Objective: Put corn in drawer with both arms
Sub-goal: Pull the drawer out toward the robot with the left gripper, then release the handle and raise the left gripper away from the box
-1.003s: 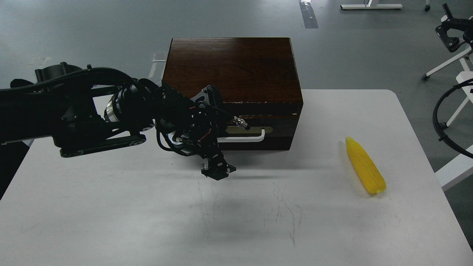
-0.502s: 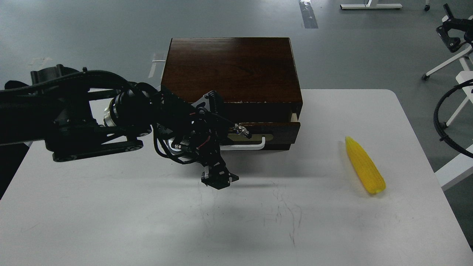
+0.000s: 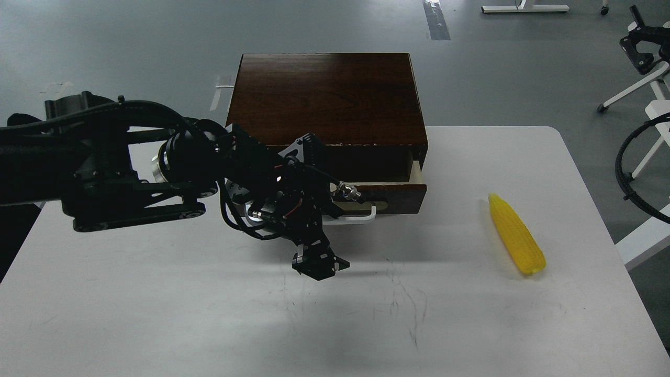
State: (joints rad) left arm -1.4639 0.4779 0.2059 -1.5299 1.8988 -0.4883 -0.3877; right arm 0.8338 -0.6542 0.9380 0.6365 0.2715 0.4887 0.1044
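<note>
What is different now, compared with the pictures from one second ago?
The dark brown wooden drawer has slid out toward the camera, showing its pale inner side, as the left end effector drew back with it. The yellow ribbed toy corn cob and the white table stayed put.

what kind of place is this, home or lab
Most likely a robotics lab or test room: a bare grey floor with tape marks, a plain white table, and wheeled equipment stands at the right edge.
</note>
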